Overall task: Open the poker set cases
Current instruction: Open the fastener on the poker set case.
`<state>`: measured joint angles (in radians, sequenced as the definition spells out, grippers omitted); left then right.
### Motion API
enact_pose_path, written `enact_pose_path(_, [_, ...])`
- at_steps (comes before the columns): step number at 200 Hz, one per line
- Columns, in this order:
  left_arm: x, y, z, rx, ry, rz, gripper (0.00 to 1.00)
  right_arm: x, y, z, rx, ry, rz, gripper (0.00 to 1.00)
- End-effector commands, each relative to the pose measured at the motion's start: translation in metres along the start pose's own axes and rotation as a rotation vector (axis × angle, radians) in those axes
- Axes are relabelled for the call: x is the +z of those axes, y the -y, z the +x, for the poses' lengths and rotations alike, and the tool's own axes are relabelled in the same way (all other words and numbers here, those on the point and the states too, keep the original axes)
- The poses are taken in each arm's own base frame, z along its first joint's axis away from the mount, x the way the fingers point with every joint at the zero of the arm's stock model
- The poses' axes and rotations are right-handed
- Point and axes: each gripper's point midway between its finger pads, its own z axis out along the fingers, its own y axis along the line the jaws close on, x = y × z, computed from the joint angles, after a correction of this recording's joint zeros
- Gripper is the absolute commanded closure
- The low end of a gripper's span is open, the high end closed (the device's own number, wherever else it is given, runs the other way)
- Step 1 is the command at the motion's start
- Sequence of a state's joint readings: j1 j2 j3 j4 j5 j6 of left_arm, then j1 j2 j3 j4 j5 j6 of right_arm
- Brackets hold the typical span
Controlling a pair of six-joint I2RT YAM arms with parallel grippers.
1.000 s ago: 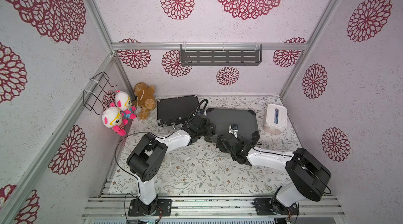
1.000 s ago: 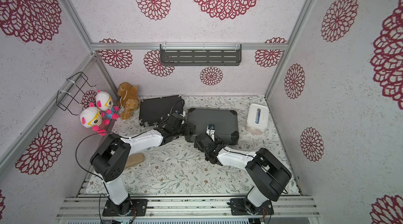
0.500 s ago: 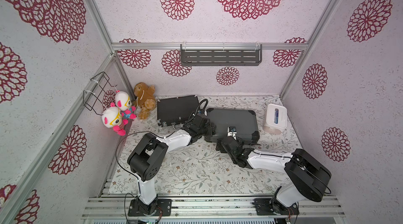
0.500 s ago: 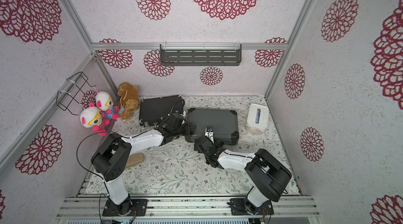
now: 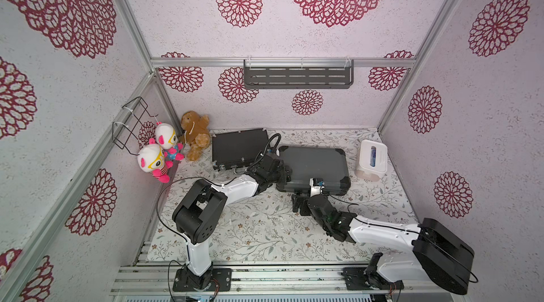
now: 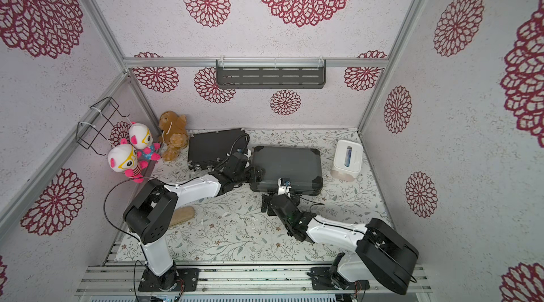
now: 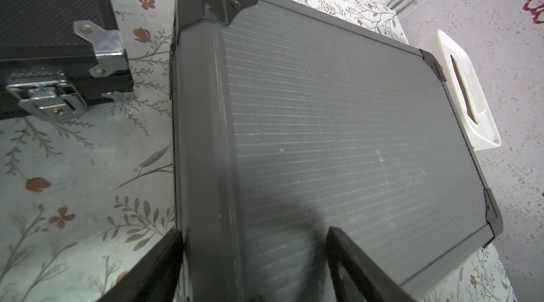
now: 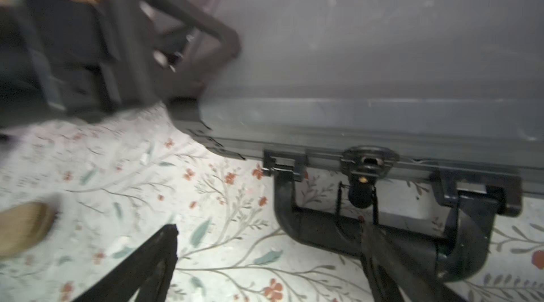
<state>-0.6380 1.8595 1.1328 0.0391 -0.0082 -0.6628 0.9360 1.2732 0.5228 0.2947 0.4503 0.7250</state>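
left wrist view: left fingers (image 7: 164,259) wide, astride one end of the dark-grey case (image 7: 338,138) on the tabletop (image 7: 73,153); right fingers (image 8: 159,250) wide by its handle (image 8: 323,231). likely unlatching; next, free the centre latch (image 8: 365,165).

Half hidden behind the left arm (image 6: 147,215), lower left in a top view: a tan oblong lump (image 6: 184,215), too small to identify. Smeared in the right wrist view: that lump, plus the left gripper (image 8: 194,62). Clipped by the left wrist frame's edge: the slim black textured case (image 7: 44,21).
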Motion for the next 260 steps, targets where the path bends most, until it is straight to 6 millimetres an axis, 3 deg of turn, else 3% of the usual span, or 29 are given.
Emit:
enact_pose_path(1, [0.011,-0.046,0.062,0.011,-0.199,-0.152,0.2,-0.01,0.022,-0.018,0.132,0.075,0.052,0.02])
enact_pose_path(13, [0.011,-0.047,0.063,0.011,-0.199,-0.153,0.2,-0.008,0.031,-0.014,0.238,0.046,0.022,0.02])
enact_pose_path(36, [0.01,-0.047,0.062,0.014,-0.191,-0.158,0.2,-0.011,0.021,-0.014,0.388,0.033,-0.154,0.02])
enact_pose_path(55, [0.007,-0.047,0.061,0.014,-0.183,-0.158,0.2,-0.016,0.025,-0.019,0.434,0.059,-0.195,0.02])
enact_pose_path(122, [0.001,-0.043,0.055,0.007,-0.149,-0.133,0.2,-0.031,0.051,-0.018,0.484,0.085,-0.182,0.02])
enact_pose_path(162, [-0.004,-0.041,0.05,0.009,-0.124,-0.126,0.2,-0.038,0.054,-0.022,0.494,0.097,-0.201,0.02])
enact_pose_path(229, [-0.008,-0.039,0.046,0.009,-0.101,-0.112,0.2,-0.038,0.063,-0.019,0.512,0.093,-0.173,0.02])
enact_pose_path(260, [-0.015,-0.04,0.04,0.032,-0.067,-0.133,0.2,-0.036,0.077,-0.01,0.512,0.07,-0.087,0.02])
